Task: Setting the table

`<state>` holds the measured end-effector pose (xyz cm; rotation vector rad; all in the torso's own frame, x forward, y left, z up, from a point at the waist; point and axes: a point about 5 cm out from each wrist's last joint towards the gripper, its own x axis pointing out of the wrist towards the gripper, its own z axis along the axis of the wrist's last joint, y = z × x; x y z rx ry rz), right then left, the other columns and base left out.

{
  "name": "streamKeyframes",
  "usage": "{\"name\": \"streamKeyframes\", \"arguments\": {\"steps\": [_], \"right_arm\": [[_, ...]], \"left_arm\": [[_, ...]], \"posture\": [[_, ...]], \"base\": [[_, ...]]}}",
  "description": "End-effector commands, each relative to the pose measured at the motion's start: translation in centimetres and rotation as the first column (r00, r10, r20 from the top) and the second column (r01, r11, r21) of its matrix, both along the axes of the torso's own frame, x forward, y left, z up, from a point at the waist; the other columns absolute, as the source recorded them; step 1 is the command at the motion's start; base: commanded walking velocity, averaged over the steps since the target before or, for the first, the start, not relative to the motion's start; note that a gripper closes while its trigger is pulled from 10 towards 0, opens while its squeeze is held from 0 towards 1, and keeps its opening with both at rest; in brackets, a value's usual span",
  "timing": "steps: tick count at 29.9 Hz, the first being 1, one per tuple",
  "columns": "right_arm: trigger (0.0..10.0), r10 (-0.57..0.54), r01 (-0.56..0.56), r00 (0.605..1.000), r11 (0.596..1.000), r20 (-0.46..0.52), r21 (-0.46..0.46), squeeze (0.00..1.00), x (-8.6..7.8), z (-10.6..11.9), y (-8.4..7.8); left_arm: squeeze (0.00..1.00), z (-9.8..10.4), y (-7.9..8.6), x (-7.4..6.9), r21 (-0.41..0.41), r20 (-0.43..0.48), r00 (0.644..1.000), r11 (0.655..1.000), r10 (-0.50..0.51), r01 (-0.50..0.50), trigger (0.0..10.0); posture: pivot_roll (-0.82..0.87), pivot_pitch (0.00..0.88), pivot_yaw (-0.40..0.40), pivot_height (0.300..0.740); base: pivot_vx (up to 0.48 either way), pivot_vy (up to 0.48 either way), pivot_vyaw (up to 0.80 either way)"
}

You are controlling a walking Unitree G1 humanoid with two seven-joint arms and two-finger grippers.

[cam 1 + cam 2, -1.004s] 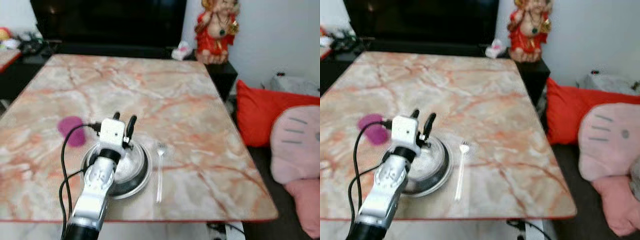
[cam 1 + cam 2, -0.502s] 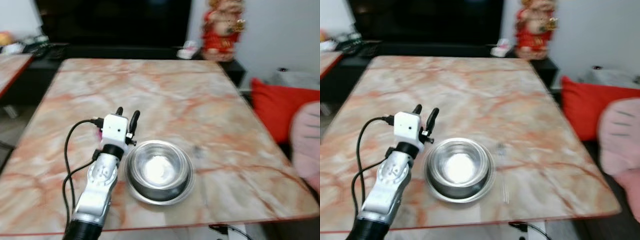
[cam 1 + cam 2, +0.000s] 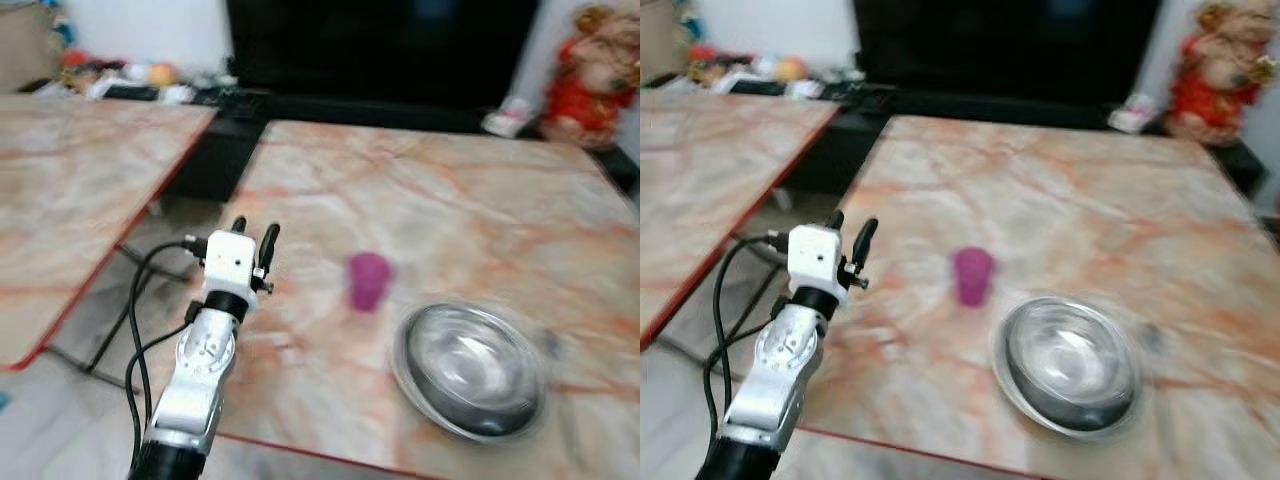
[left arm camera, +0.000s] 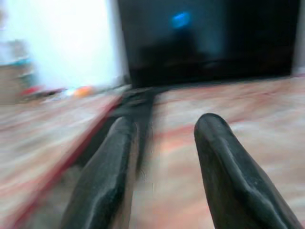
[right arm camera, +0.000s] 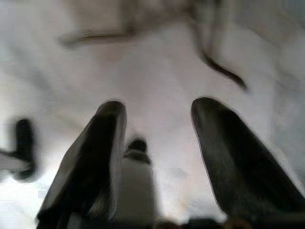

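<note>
Three place-setting pieces sit on the marble desk [image 3: 420, 200]: a steel bowl [image 3: 468, 372] near its front edge, a small pink cup [image 3: 368, 281] just beside it and a fork right of the bowl, apart, laid like a place for one diner. The left gripper [image 3: 252, 232] is raised over the desk's left edge, jaws apart and carrying nothing, probably free for the next item. The right gripper [image 5: 157, 143] hangs over the floor [image 5: 157, 62], jaws apart and empty. Everything is blurred.

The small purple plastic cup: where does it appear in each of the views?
Left eye view: purple cup stands mid-picture on the marble table, left of the steel bowl.
Right eye view: same cup, again left of the bowl.
Wrist views: I cannot find it.
Shared landmark: the steel bowl.
</note>
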<state>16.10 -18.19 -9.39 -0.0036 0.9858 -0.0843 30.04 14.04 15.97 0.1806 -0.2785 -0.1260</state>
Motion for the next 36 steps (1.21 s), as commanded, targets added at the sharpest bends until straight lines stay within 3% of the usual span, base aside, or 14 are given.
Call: {"name": "streamKeyframes", "arguments": {"steps": [1,19,30,36], "right_arm": [[10.0,-0.004,0.004,1.0,1.0,-0.011,-0.007,0.0,-0.46,-0.13,-0.45],[10.0,-0.002,0.002,1.0,1.0,-0.015,-0.007,0.0,-0.53,-0.16,-0.45],[10.0,-0.042,0.042,0.999,0.999,-0.025,0.001,0.0,-0.62,-0.22,-0.48],[10.0,-0.04,0.04,0.999,0.999,-0.021,0.005,0.0,-0.58,-0.2,-0.5]], "left_arm": [[0.0,0.48,-0.9,0.0,-0.006,0.019,1.0,1.0,-0.022,0.022,10.0],[0.0,0.53,-0.89,0.07,-0.005,0.022,1.0,1.0,-0.021,0.021,10.0],[0.0,0.55,-0.71,0.19,-0.002,0.022,1.0,1.0,-0.015,0.015,10.0],[0.0,0.5,-0.49,0.23,0.002,0.018,1.0,1.0,-0.01,0.01,10.0]], "posture": [[0.1,0.0,-0.063,0.74],[0.1,0.0,-0.065,0.74],[0.1,0.0,-0.066,0.74],[0.1,0.0,-0.067,0.74]], "base": [[0.0,0.48,0.8],[0.0,0.48,0.79],[0.0,0.48,0.0],[0.0,0.48,-0.71]]}}
